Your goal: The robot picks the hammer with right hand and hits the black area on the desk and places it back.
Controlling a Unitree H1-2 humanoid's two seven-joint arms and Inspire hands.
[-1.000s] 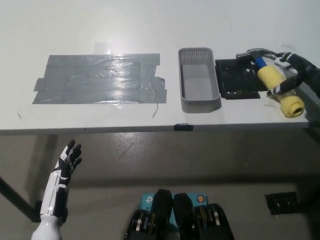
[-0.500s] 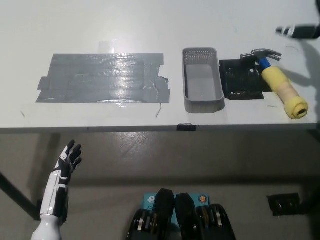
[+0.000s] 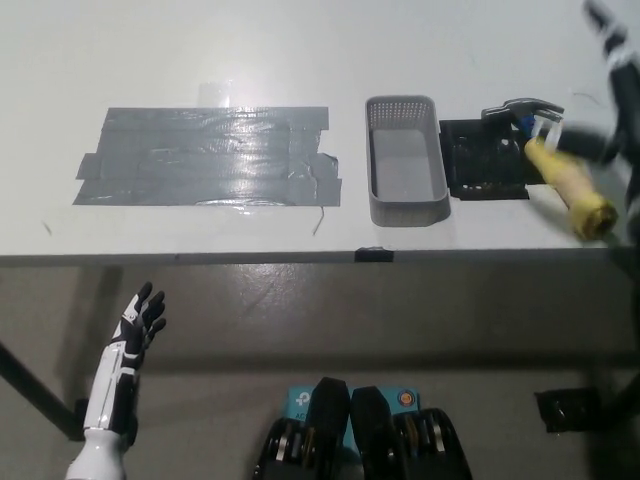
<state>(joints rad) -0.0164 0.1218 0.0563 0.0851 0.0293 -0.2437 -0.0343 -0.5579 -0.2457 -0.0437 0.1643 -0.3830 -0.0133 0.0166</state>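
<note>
Head view: the black right hand (image 3: 603, 140) is over at the far right edge of the frame, blurry, reaching in across the hammer (image 3: 555, 160) roughly where the head meets the yellow grip. Honestly I cannot tell if it's actually closed on the handle or just hovering over it, the blur eats that detail. The hammer itself is at the right end of the white tabletop (image 3: 300, 45), metal head pointing up and left so it overlaps the top right corner of the black area (image 3: 482, 160), with the yellow handle running down and right toward the tabletop's front edge. Whether it's flat on the surface or slightly lifted, can't say. Just left of that black patch, touching or nearly so, sits a small grey basket (image 3: 405, 160), long side running front to back, nothing visible inside. Further left, well apart from the basket, is a big patch of grey tape (image 3: 205, 155) stuck down in overlapping strips, shiny with glare in the middle. There's a little dark clip-like thing (image 3: 372, 254) on the front edge of the tabletop below the basket. The white left hand (image 3: 138, 320) rests way down at lower left, below the tabletop level, fingers spread and holding nothing.
</note>
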